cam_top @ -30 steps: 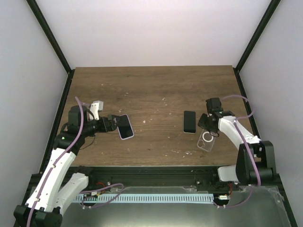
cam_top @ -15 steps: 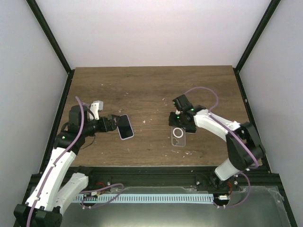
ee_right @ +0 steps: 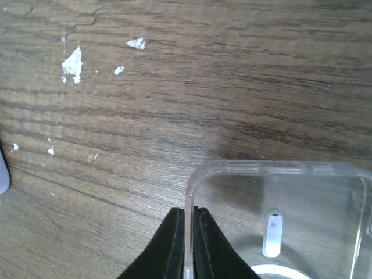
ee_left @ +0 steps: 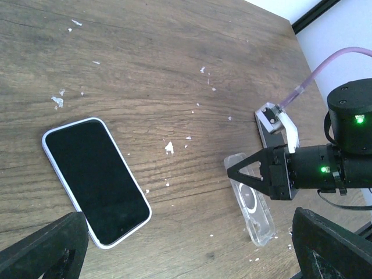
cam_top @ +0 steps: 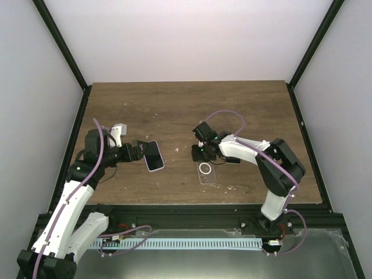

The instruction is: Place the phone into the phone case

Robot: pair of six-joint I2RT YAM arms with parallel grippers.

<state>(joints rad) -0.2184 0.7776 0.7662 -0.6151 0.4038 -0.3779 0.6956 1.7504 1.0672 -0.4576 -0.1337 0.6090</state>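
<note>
Top external: right tool (cam_top: 200,157) pinches the clear phone case (cam_top: 206,173) rim, right of the phone (cam_top: 154,156) lying before the wide-open left tool (cam_top: 140,152).

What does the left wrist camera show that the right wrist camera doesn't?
Left wrist only: the phone lying screen up, apart from the phone case. Right wrist only: a close look at the right pincer shut on the case's rim. Both: the clear case and the wooden table.
</note>
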